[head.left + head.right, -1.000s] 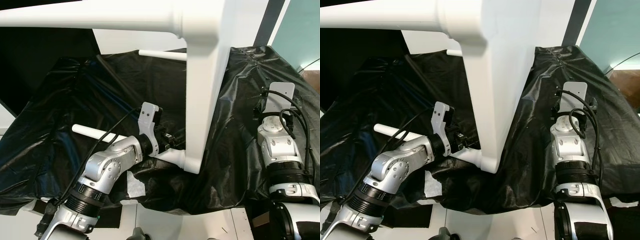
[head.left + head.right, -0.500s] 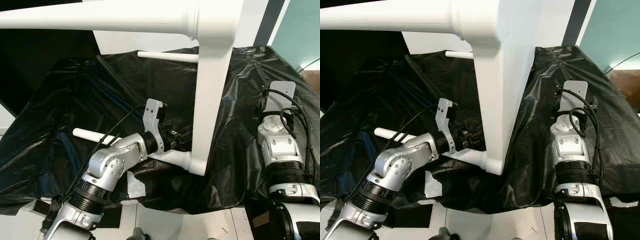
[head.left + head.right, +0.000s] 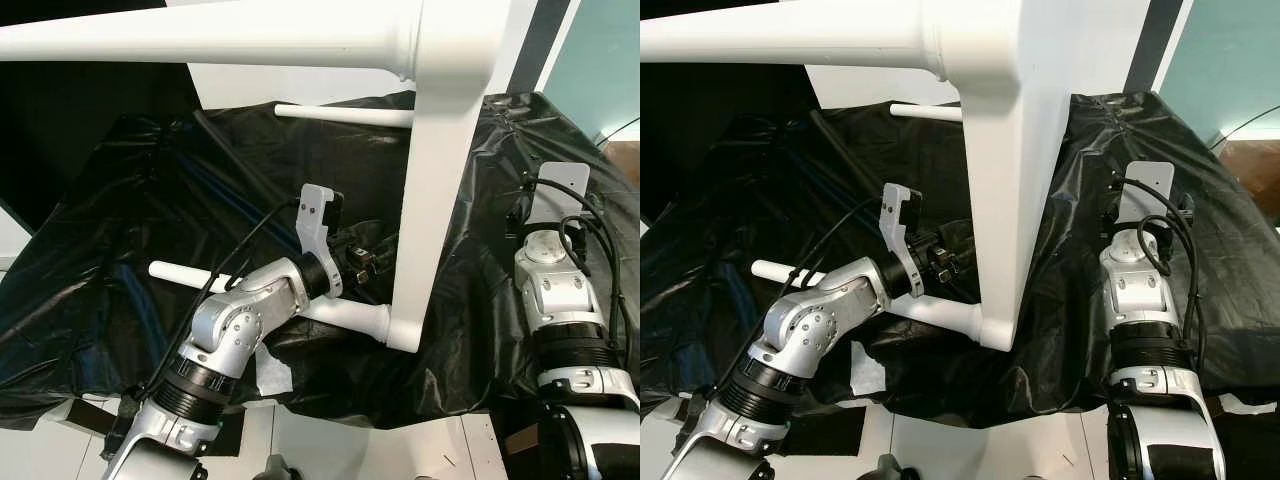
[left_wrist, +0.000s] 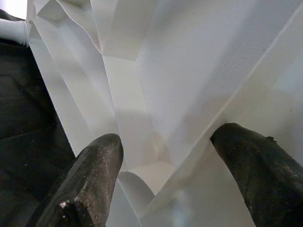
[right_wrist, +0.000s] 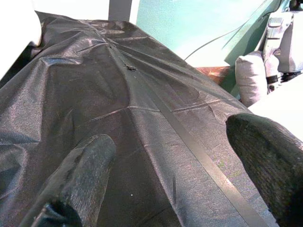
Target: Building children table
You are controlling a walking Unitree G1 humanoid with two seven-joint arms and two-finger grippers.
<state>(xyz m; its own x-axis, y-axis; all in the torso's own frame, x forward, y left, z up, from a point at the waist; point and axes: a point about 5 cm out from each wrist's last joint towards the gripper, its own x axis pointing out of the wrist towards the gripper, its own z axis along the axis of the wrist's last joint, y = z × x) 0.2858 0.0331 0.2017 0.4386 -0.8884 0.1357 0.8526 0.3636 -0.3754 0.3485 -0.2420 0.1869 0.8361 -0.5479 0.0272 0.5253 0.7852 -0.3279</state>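
Since a second ago the white table frame (image 3: 440, 190) has swung toward my right and my left end effector (image 3: 372, 262) has pushed further in under it. The frame stands tipped on its edge on the black-sheeted desk (image 3: 150, 190), its panel running roughly upright, one leg (image 3: 200, 40) sticking out overhead toward my left and a lower leg (image 3: 250, 292) lying flat along the sheet. The left end effector sits right against the panel's underside; in the wrist view its fingers (image 4: 90, 175) are spread with the white ribs between them, not clamped. The right end effector (image 5: 165, 179) is released too, parked over bare sheet well to the right. Left arm is clearly nearer, so the next grab or push falls to it.
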